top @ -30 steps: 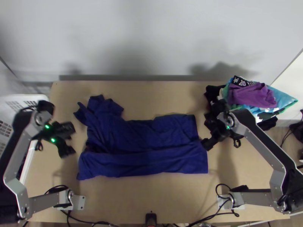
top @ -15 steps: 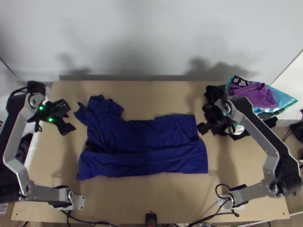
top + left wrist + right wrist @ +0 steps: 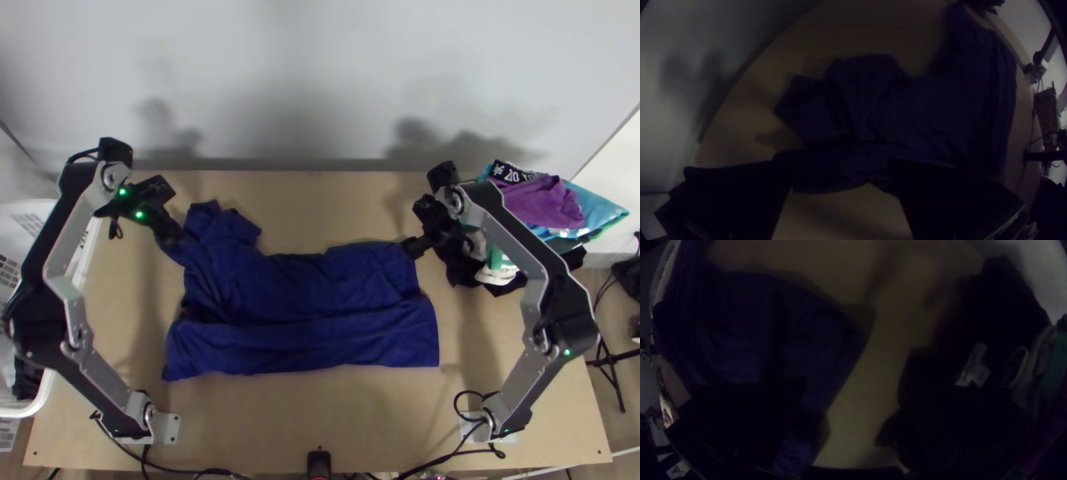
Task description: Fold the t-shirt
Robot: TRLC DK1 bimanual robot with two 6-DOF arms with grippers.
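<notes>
Fingers: left gripper (image 3: 170, 235) open at the bunched sleeve end; right gripper (image 3: 412, 246) spread at the far right corner; contact can't be told.
Change: both pairs have moved from beside the cloth to its edges; the cloth lies as it did, so the next fold looks about to start.
Table (image 3: 320, 412): one, beneath both pairs.
T-shirt (image 3: 304, 284): one, stretching between the pairs, near strip apparently folded.
Basket (image 3: 24, 411): one, left of the left fingers.
Clothes heap (image 3: 544, 200): one, right of the right fingers.
</notes>
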